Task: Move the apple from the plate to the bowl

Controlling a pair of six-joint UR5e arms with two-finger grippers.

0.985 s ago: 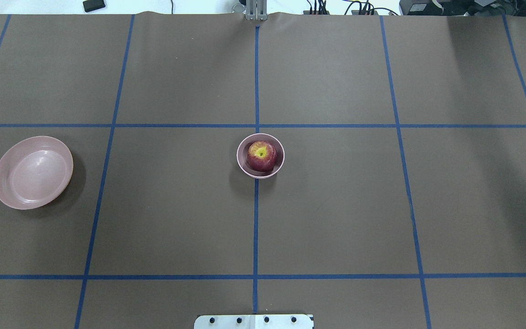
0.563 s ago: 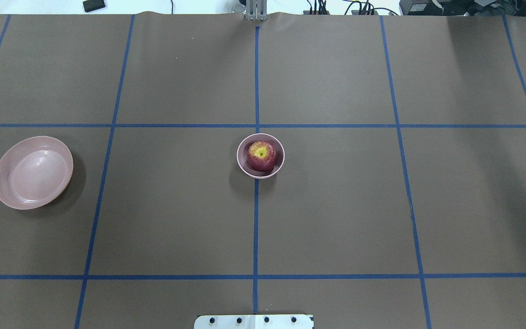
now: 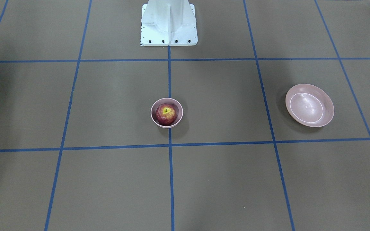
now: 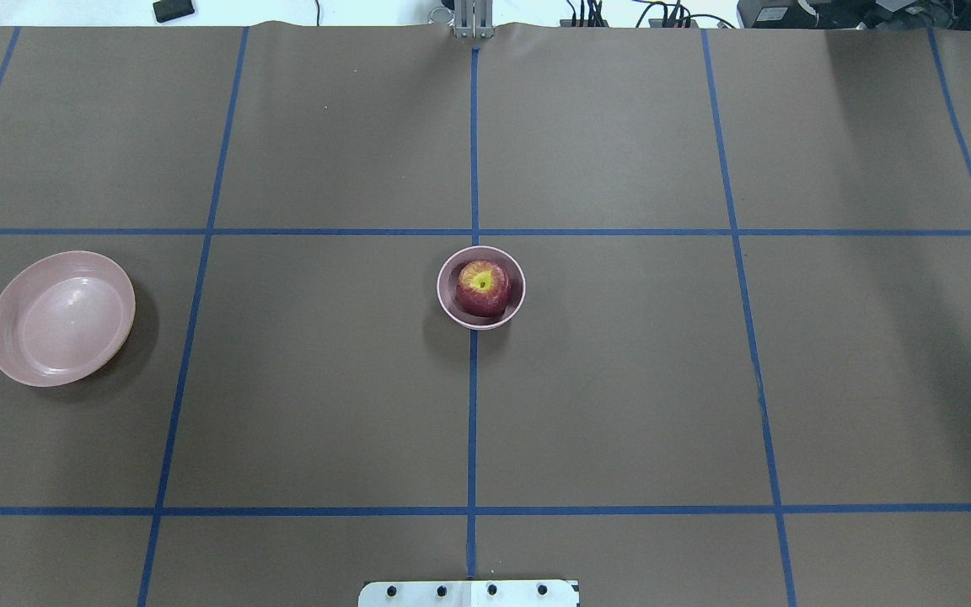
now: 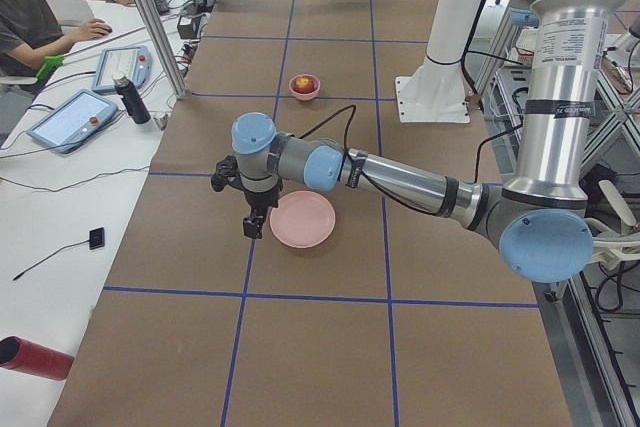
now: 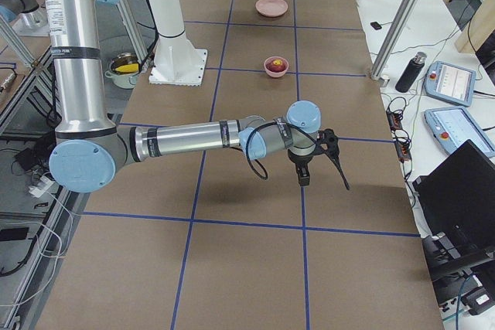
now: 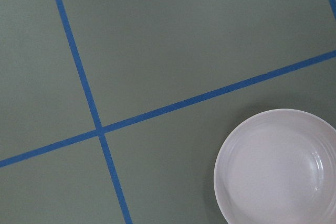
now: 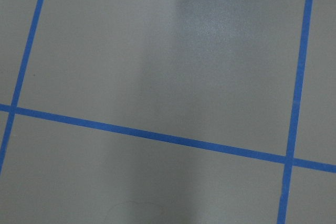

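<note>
**Claws hang clear of both dishes, apple sits in the bowl**

Your left claw (image 5: 252, 225) is the nearest thing to the left-end camera. It hangs on its outstretched arm above the bench (image 5: 330, 347), near the plate (image 5: 302, 219) and touching nothing. You cannot tell from these views how far apart its jaws stand. Its wrist camera looks straight down on the brown surface, where two blue tape lines (image 7: 84, 90) cross. The plate's rim curves into the lower right corner of that view. The plate's pale pink inside, with its faint ring, lies open to view.

Farther along, at the middle of the bench, the small deep bowl (image 4: 445, 305) sits on the centre tape line. The apple (image 4: 483, 287) rests inside it, yellow stem patch facing up, and nearly fills it. Bowl and plate stand well apart. On the robot's side of the bowl you can see the white mount (image 3: 169, 24).

Farthest off, your right claw (image 6: 325, 185) hangs over the bench toward its right end, well away from the bowl, with its fingers pointing down. Only a dark sliver of it reaches the overhead view, and you cannot tell its opening either.
</note>
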